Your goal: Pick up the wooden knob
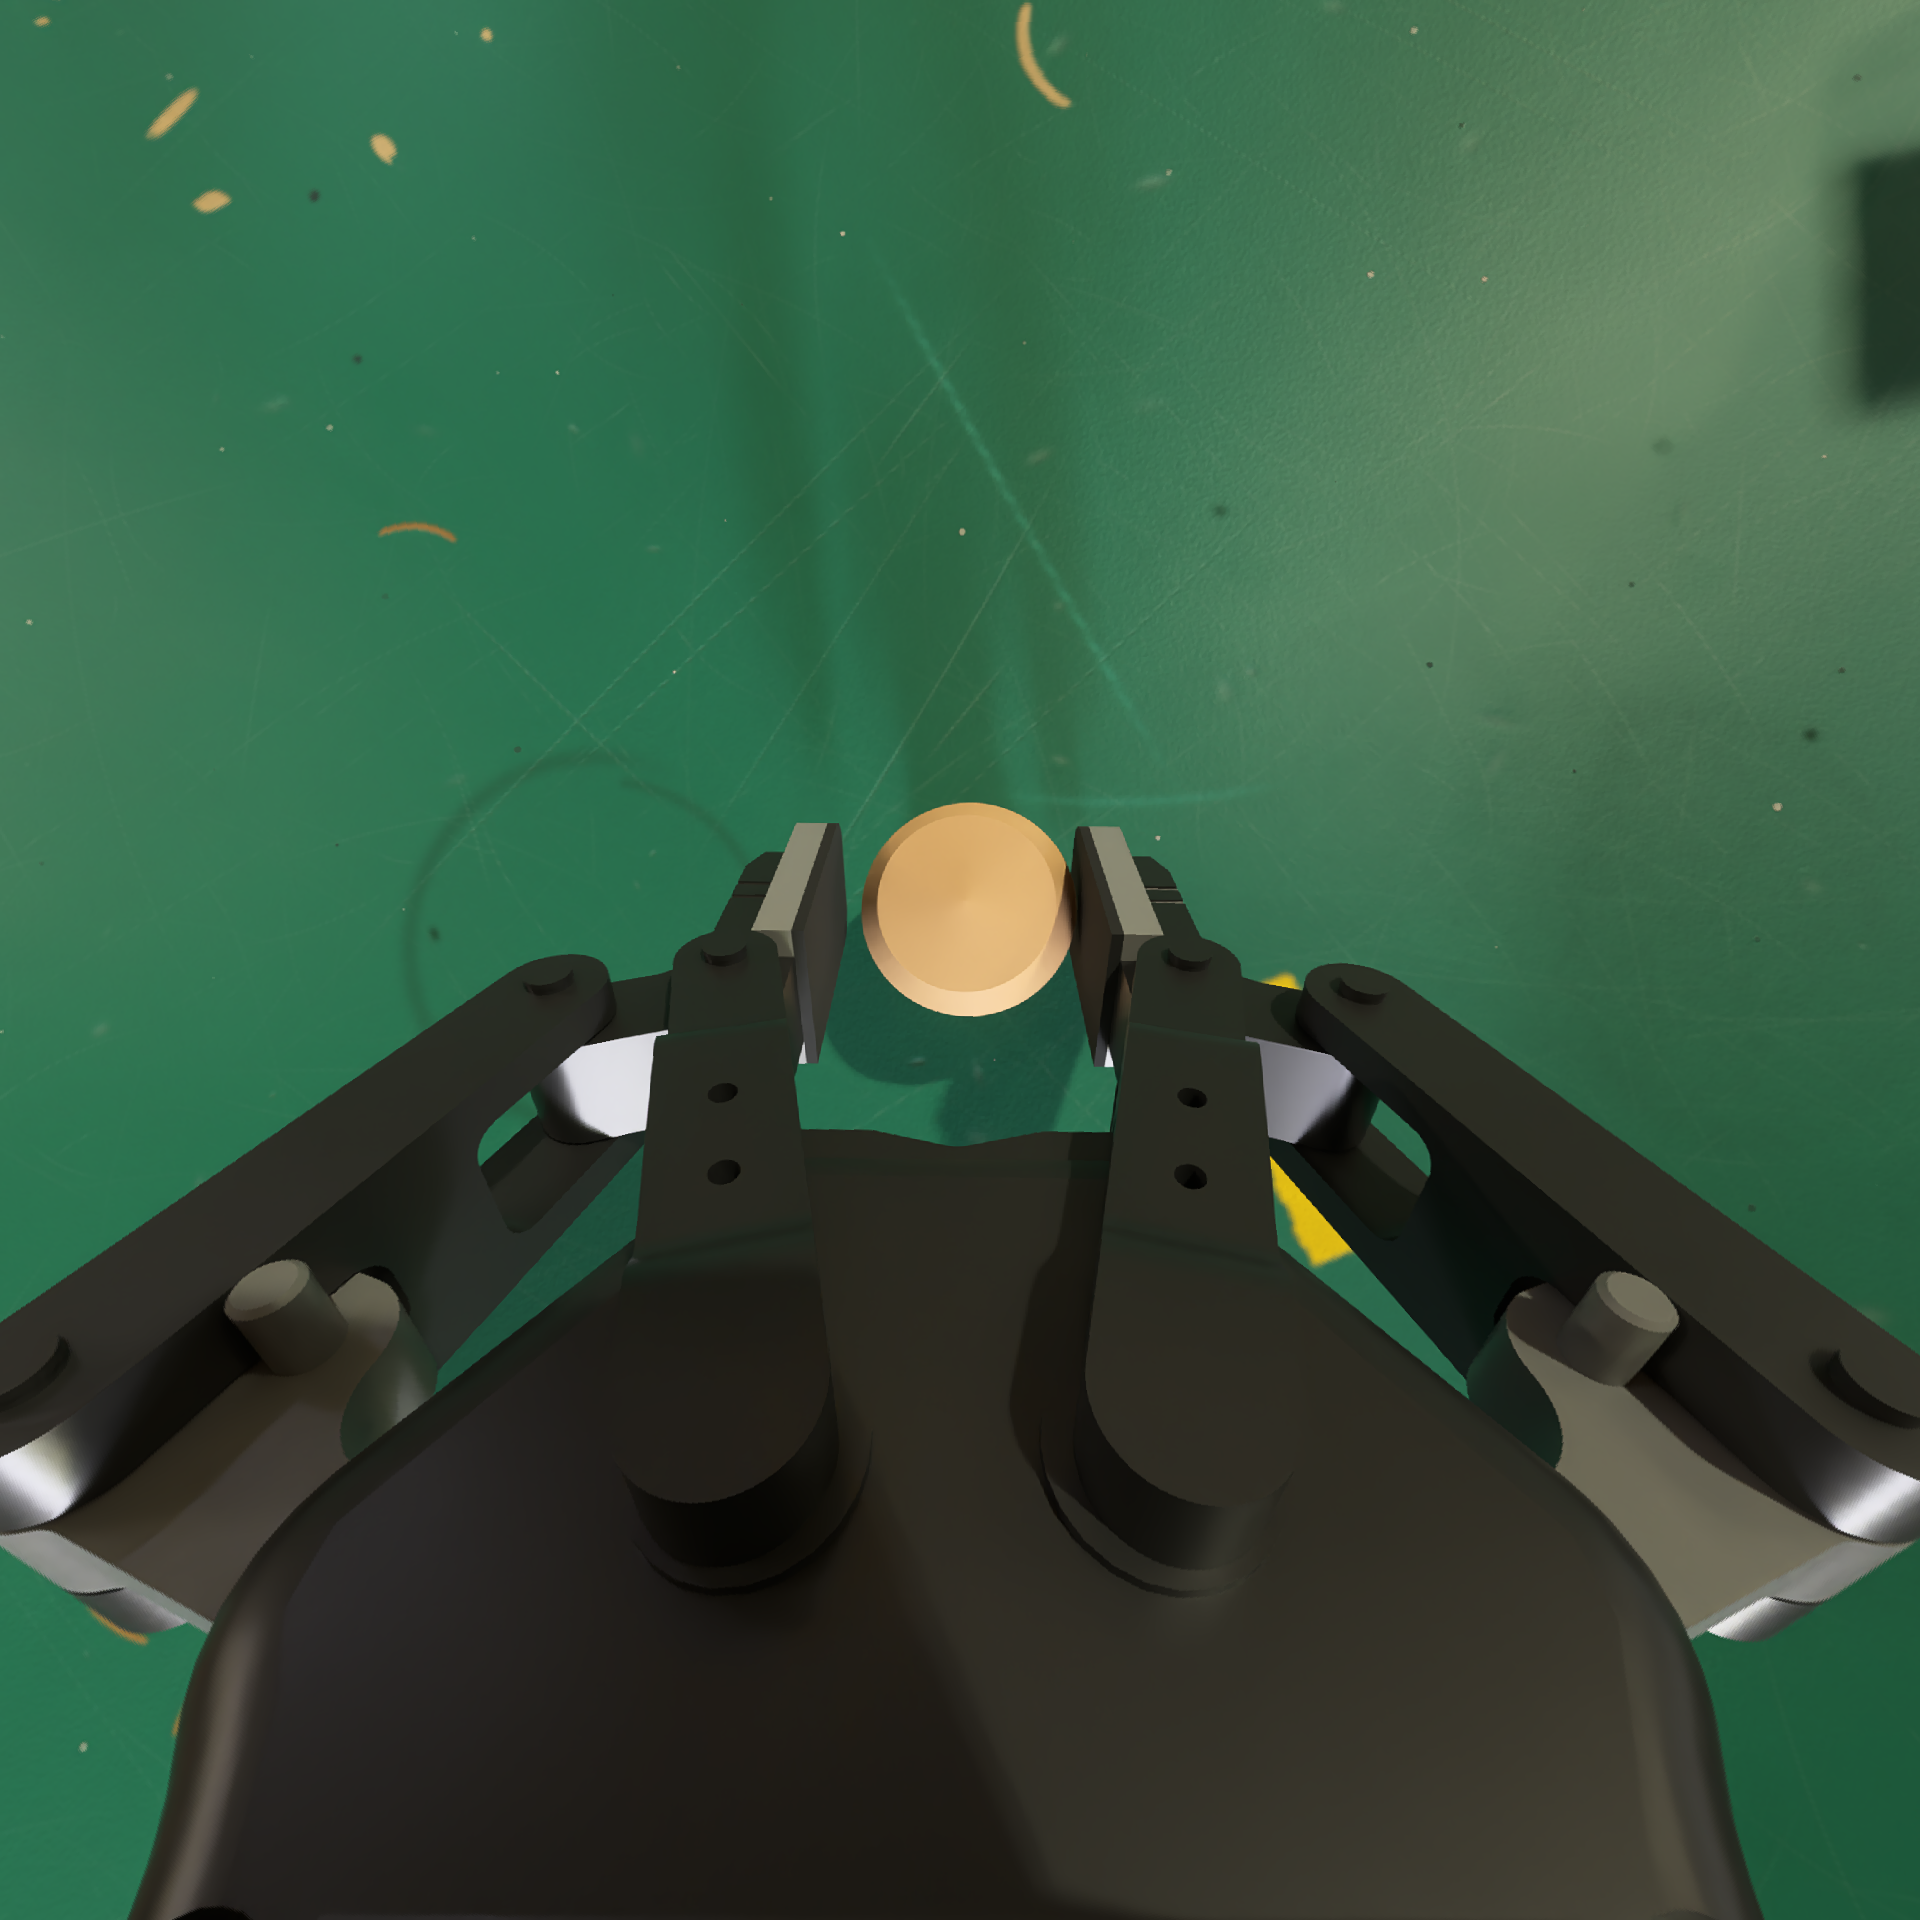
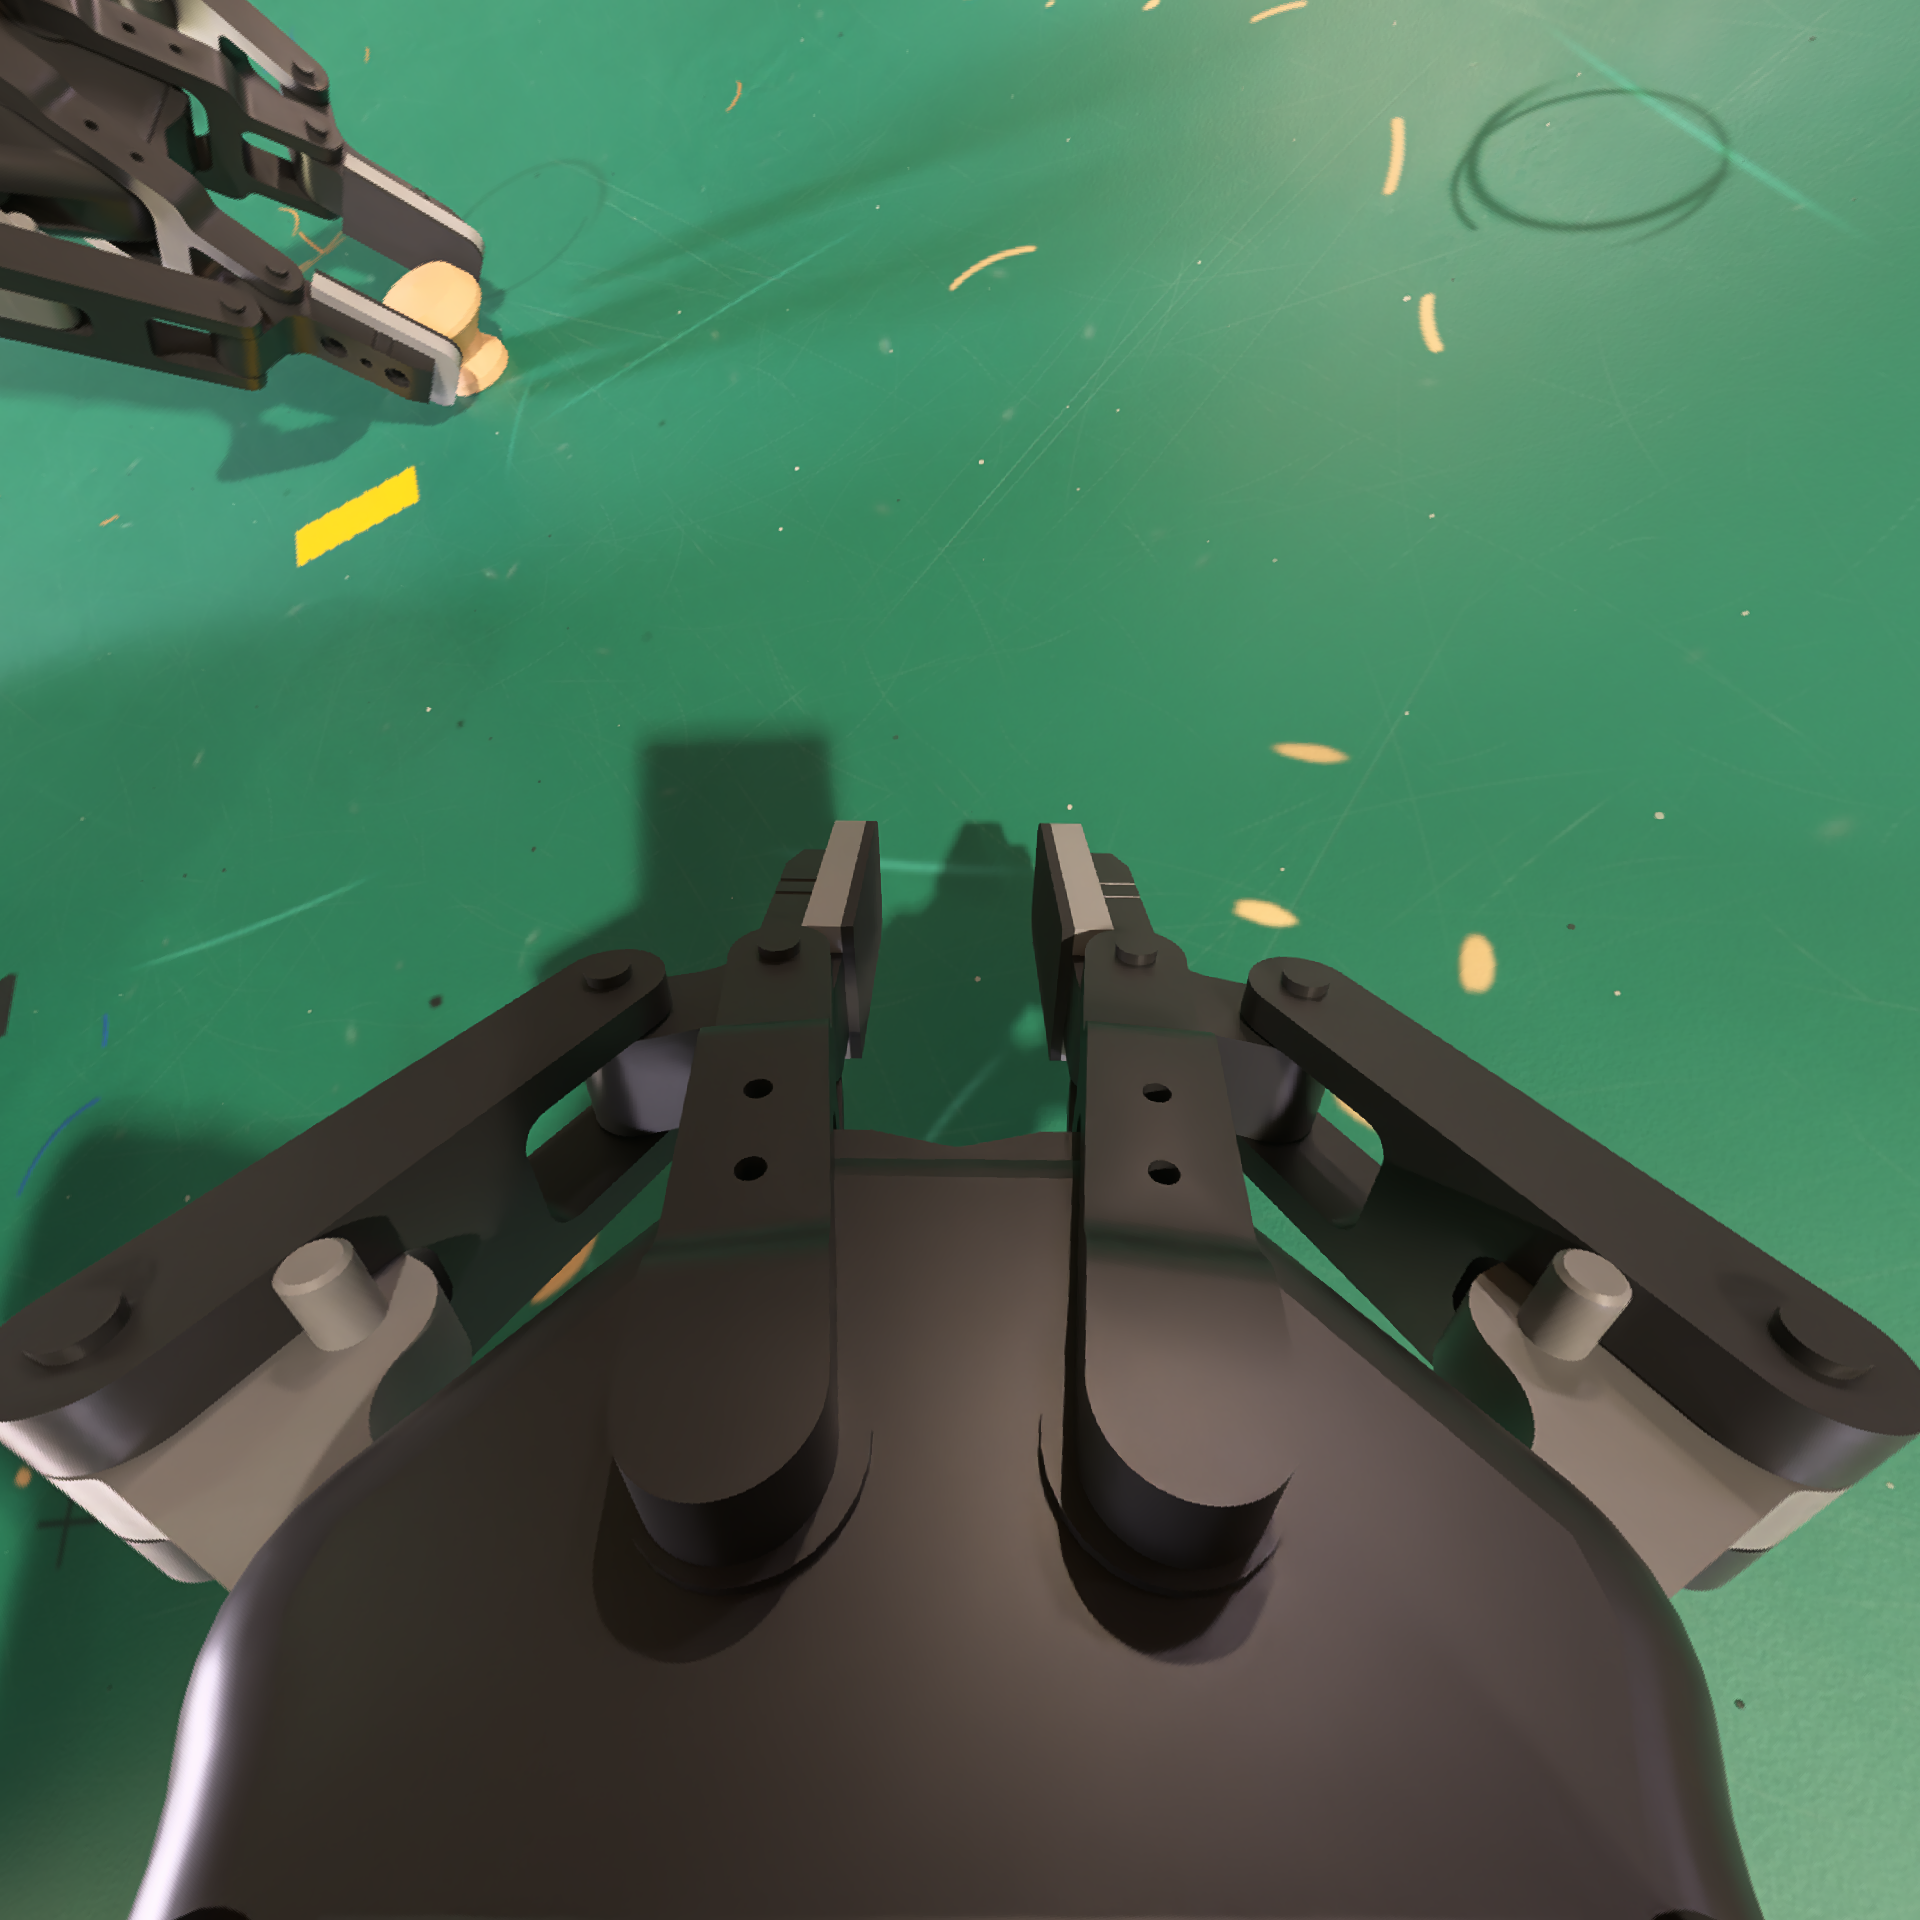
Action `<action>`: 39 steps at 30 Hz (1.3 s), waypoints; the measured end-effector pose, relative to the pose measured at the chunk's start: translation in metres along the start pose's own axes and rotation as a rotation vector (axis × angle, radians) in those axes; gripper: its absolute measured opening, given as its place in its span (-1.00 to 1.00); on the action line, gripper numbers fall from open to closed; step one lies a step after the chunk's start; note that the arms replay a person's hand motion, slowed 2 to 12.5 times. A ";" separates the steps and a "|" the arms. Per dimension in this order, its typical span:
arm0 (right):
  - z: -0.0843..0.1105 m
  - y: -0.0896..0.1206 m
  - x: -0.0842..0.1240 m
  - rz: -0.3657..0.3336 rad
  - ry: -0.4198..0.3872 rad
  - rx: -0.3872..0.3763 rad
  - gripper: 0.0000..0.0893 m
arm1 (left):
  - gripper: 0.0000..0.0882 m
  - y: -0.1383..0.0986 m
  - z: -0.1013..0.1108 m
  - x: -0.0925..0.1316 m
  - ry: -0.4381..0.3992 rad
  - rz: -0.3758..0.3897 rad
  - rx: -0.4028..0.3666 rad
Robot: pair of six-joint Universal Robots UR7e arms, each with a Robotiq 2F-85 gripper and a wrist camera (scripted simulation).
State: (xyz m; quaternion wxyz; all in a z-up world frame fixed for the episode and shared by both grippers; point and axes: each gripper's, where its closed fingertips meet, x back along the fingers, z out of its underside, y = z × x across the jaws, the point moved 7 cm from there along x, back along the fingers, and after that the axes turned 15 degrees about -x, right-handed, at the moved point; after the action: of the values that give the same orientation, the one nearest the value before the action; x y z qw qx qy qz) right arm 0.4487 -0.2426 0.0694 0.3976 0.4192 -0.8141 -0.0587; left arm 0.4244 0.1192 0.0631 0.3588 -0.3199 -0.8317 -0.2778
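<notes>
The wooden knob [image 1: 964, 909] is a round, light-tan piece seen end-on in the left wrist view. It stands on the green mat [image 1: 1351, 623] between the fingers of my left gripper [image 1: 958, 925]. The right pad [image 1: 1093, 935] touches its rim. The left pad [image 1: 821, 935] stands a sliver away, so the jaws are narrowly open around it. In the right wrist view the knob [image 2: 442, 296] and the left gripper [image 2: 442, 312] show at the far upper left, the knob's foot on the mat. My right gripper [image 2: 958, 935] is part open and empty, low over the mat [image 2: 1143, 520].
A yellow tape strip [image 2: 356, 516] lies on the mat just short of the left gripper; it also shows in the left wrist view [image 1: 1311, 1226]. Wood shavings [image 2: 1265, 913] and a dark ring mark [image 2: 1590, 156] are scattered about. A dark shadow lies at the right edge.
</notes>
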 end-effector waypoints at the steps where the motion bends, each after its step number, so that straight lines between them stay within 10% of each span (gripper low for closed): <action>1: 0.000 0.000 0.000 -0.003 0.001 -0.001 -0.40 | -0.13 0.000 0.000 0.000 0.000 0.003 0.002; 15: -0.002 0.010 0.000 -0.062 -0.009 0.035 -0.46 | -0.21 -0.011 -0.010 0.005 -0.020 -0.029 -0.023; 25: -0.019 0.043 -0.002 -0.222 -0.087 0.024 -0.55 | -0.21 -0.035 -0.064 0.029 -0.269 -0.054 -0.023; 39: -0.041 0.078 -0.001 -0.512 -0.224 -0.295 -0.50 | -0.21 -0.099 -0.154 0.026 -0.471 -0.179 -0.193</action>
State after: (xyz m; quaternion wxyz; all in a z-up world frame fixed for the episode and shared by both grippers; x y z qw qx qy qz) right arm 0.4279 -0.1820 0.1301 0.3343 0.5393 -0.7035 -0.3202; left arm 0.4027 -0.0424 0.1510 0.0974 -0.3337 -0.8868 -0.3045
